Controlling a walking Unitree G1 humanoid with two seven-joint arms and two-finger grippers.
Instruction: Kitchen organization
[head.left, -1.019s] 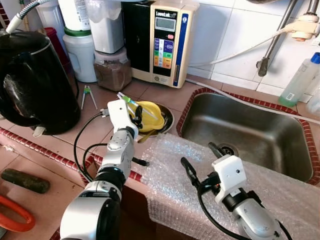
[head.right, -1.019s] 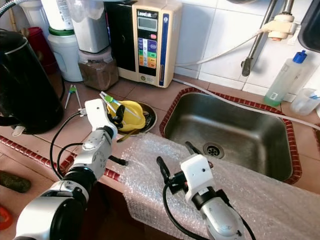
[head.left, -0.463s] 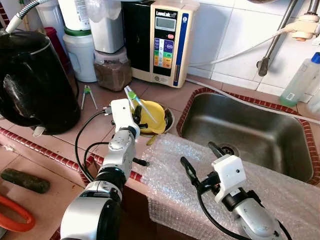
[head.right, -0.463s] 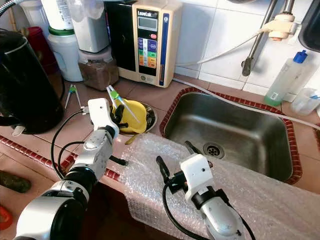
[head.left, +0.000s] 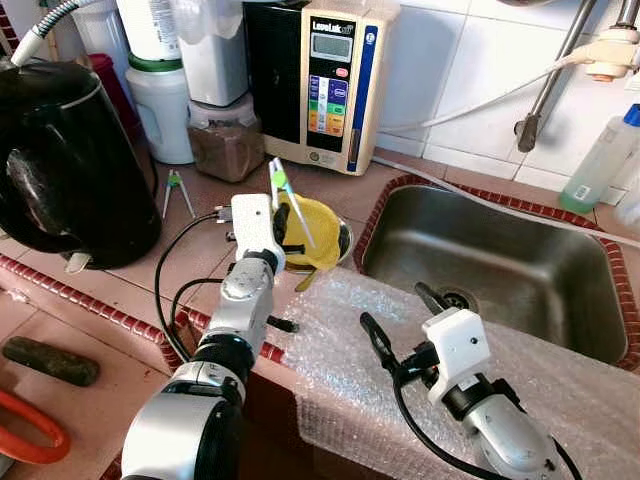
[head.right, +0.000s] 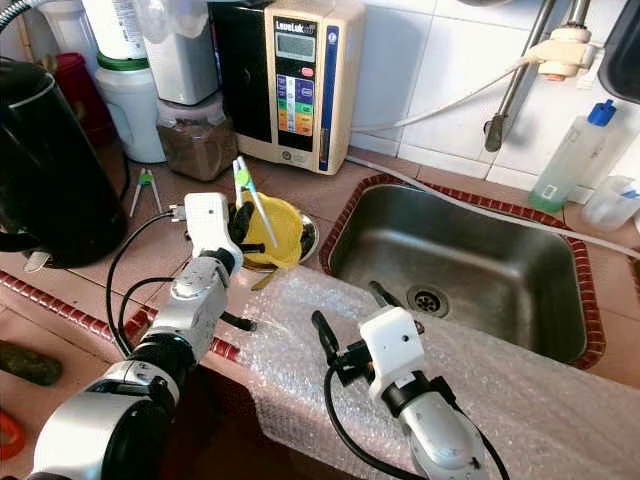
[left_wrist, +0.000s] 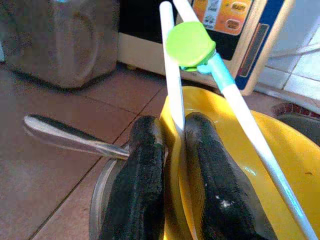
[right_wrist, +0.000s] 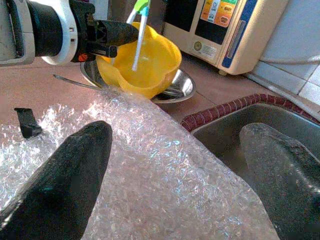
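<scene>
My left gripper (head.left: 283, 222) is shut on the near rim of a yellow bowl (head.left: 320, 232), pinning one stick of a pair of white chopsticks (head.left: 292, 198) against it. The chopsticks are joined by a green hinge (left_wrist: 190, 44) and stick up almost upright. The bowl is tipped on its side over a shallow steel dish (head.left: 345, 238) on the tiled counter. A spoon handle (left_wrist: 65, 140) juts out of the dish. My right gripper (head.left: 402, 320) stands open low over a sheet of bubble wrap (head.left: 340, 350) at the counter's front edge, holding nothing.
A steel sink (head.left: 500, 265) lies to the right of the dish. A black kettle (head.left: 70, 160) stands at the left. A water ioniser (head.left: 330, 80) and jars (head.left: 225, 140) line the back wall. Small green tongs (head.left: 177, 190) lie on the counter. A soap bottle (head.left: 600, 160) stands at the far right.
My left gripper has moved a little right and turned, tipping the yellow bowl up further; the chopsticks have swung from slanted to nearly upright. The right arm has stayed put.
</scene>
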